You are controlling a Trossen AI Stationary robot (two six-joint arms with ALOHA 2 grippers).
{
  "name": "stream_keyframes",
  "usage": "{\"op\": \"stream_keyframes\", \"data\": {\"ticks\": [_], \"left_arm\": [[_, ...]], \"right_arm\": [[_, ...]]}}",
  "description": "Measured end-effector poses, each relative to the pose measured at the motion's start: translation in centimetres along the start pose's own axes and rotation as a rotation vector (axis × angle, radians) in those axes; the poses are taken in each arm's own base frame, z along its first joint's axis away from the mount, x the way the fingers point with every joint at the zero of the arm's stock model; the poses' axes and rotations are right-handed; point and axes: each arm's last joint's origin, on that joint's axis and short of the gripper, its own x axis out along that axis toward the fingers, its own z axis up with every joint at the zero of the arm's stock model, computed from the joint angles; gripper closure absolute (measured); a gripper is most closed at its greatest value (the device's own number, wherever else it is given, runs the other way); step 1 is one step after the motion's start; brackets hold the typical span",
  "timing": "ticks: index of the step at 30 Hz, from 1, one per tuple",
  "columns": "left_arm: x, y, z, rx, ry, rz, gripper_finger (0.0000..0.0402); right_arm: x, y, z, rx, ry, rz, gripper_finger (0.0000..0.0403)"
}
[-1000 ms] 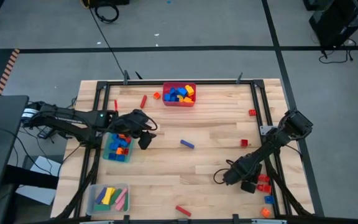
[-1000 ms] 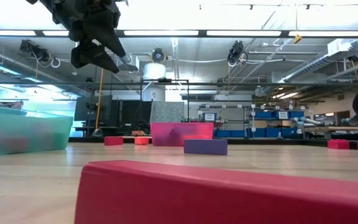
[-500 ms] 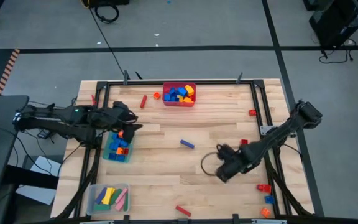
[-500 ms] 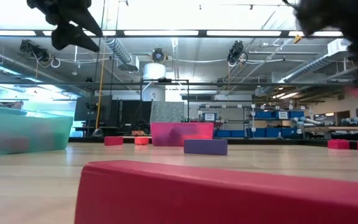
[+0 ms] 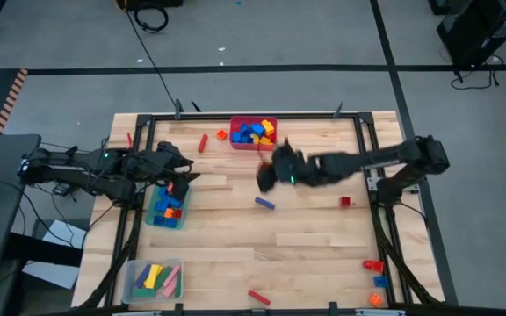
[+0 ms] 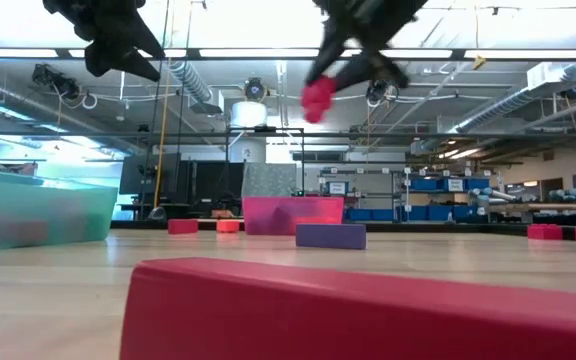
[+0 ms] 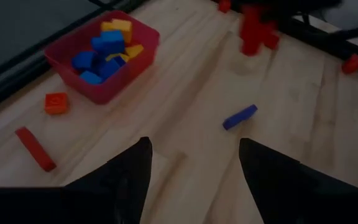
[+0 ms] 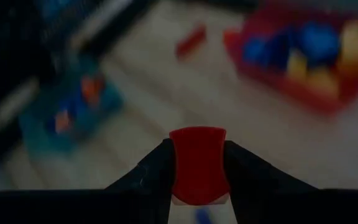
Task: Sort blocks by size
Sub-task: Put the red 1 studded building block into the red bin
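Note:
Blocks lie scattered on the wooden table: a blue bar (image 5: 264, 203), a red bar (image 5: 203, 143), an orange cube (image 5: 221, 134) and small red ones (image 5: 346, 202). My right gripper (image 5: 268, 175) hangs high over the middle, just near of the red bin (image 5: 253, 133), and is shut on a small red block (image 8: 197, 163). My left gripper (image 5: 181, 173) hovers open over the far end of the green bin (image 5: 166, 207). Nothing is between its fingers (image 7: 194, 165). My right gripper pinches the red block (image 6: 316, 100) by two opposite sides (image 8: 178, 163) between its two fingers, at their free ends. The fingers reach in from the table's right, slanting down. The block is lifted well clear of the table.
The red bin holds blue and yellow blocks, the green bin small mixed ones. A clear bin (image 5: 154, 278) with long bars stands at the near left. More blocks lie near the right corner (image 5: 376, 272), and a red bar (image 5: 258, 298) at the near edge. A black frame rims the table.
My right gripper has swung up from the table's near right corner toward the far edge and the red bin, turning about as it went, with the red block between its fingers. My left gripper drew back toward the table's left, off the green bin's right side, then kept still.

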Motion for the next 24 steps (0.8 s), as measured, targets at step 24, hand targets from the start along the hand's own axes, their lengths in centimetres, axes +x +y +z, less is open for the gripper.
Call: {"op": "stream_keyframes", "data": {"ticks": [24], "left_arm": [[0.0, 0.3, 0.4, -0.050, -0.087, 0.113, 0.0153]], "right_arm": [[14.5, -10.3, 8.4, -0.042, 0.077, -0.238, 0.0274]]}}
